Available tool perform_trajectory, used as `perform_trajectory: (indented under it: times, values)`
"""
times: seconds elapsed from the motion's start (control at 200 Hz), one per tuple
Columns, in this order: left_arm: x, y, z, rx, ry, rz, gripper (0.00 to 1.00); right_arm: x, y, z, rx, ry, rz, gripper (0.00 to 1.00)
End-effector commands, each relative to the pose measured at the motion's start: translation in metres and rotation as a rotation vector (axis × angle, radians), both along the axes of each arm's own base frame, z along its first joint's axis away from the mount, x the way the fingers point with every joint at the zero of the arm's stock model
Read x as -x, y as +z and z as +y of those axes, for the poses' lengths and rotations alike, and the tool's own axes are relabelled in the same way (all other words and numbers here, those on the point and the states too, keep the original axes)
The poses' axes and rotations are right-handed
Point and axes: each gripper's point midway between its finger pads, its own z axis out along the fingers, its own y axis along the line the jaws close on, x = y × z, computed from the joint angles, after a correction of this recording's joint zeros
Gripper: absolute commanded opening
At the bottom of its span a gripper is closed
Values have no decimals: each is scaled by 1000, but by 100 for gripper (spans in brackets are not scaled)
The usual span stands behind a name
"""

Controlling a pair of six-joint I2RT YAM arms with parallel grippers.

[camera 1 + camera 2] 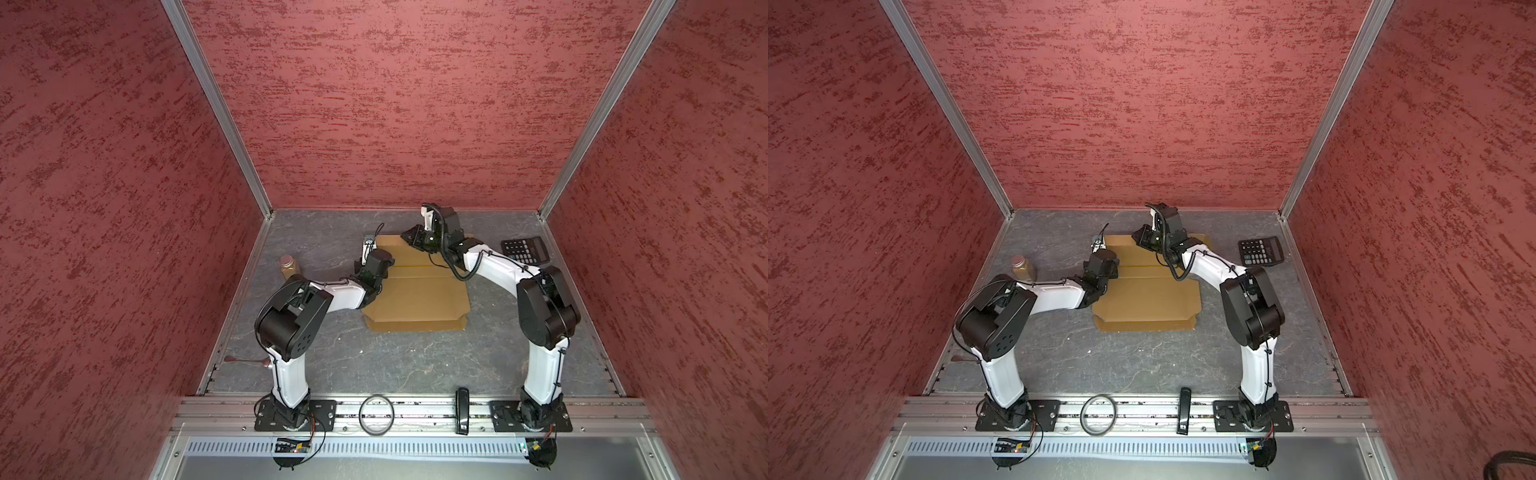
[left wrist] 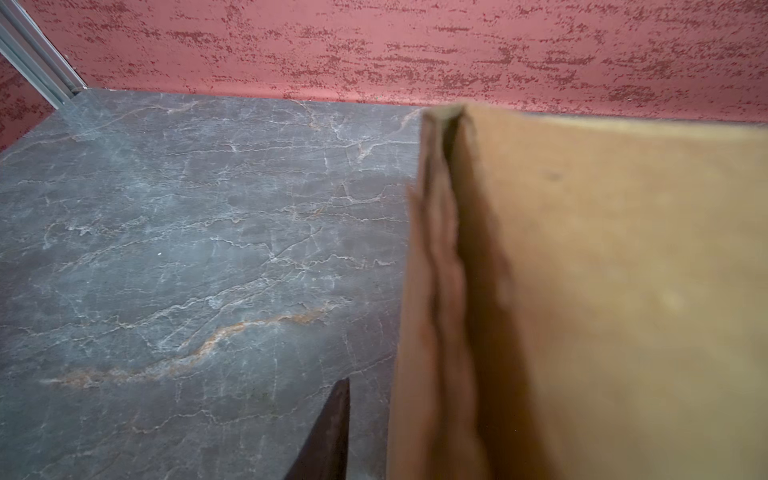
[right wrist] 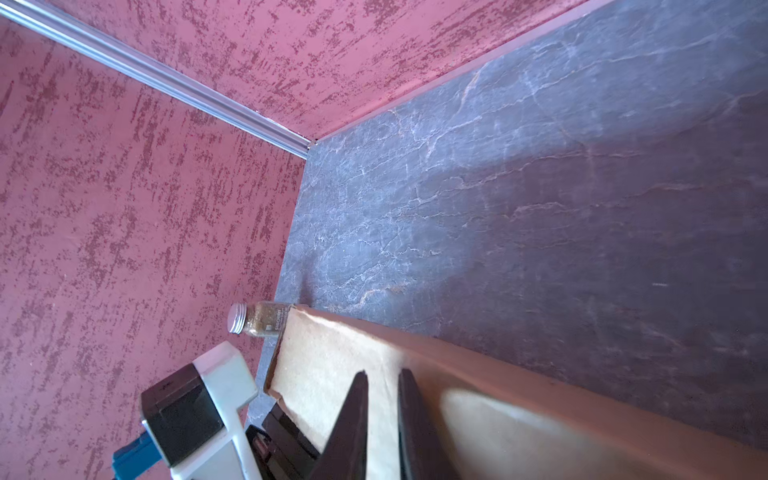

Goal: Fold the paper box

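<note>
On table (image 1: 395,365), paper box (image 1: 415,299), brown (creased); half-folded

- The middle is taken up by the box (image 1: 415,299), its flaps raised.
- The far left is blocked by a jar (image 1: 289,268), the far right by a calculator (image 1: 523,250).
- Bare table (image 1: 395,365) is left in front.

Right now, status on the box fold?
Right gripper narrowly open, far edge of paper box. Left gripper at its left edge, grip unclear. Nothing blocking.
</note>
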Motion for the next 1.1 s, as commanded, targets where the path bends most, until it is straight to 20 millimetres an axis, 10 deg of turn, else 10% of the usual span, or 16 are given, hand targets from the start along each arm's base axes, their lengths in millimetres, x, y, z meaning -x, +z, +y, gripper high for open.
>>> perform_trajectory:
  times: [0.0, 1.092]
  values:
    - [0, -1, 3, -6, 9, 4, 30, 4, -11, -2, 39, -18, 33, 22]
    - [1, 3, 6, 29, -21, -6, 37, -11, 27, -3, 61, -45, -35, 37]
